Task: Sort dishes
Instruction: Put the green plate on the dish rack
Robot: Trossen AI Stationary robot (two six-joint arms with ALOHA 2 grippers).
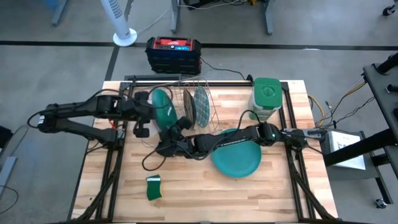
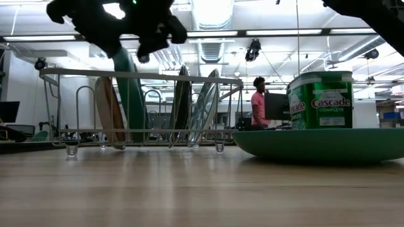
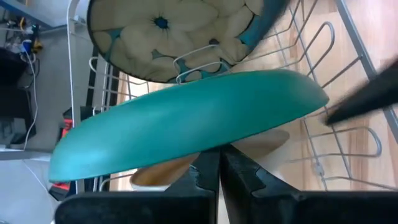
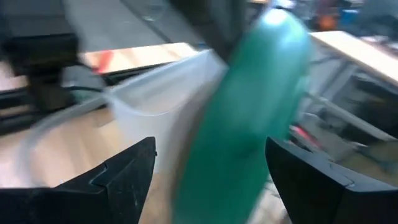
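Racking step in hand, by the look of it: your left gripper [image 1: 157, 112] sits at the left end of the wire dish rack [image 1: 205, 87], fingers shut on nothing beside a teal plate [image 1: 163, 107] that stands on edge among the wires. The left wrist view shows the pads [image 3: 208, 177] closed tight on each other. Your right gripper [image 1: 176, 129] is just beside the same plate, on its near side, fingers spread wide with the plate's green edge between them, not clamped on it. Judgement: the plate is being passed or steadied into its slot; the next move calls for seating the rim between two wires so it stands unaided before either arm draws back, and the right arm needs a clear path back without knocking it. Rack contents: a flower-patterned plate [image 3: 174, 34] next to the teal one, and one more plate upright further right, a grey-green glassy plate [image 1: 201, 106]. Still unsorted: a dark green plate [image 1: 239, 160] flat on the table, under the right arm. Cascade canister [image 1: 266, 98] stands beside the rack, a small green sponge [image 1: 153, 187] lies near the front edge.
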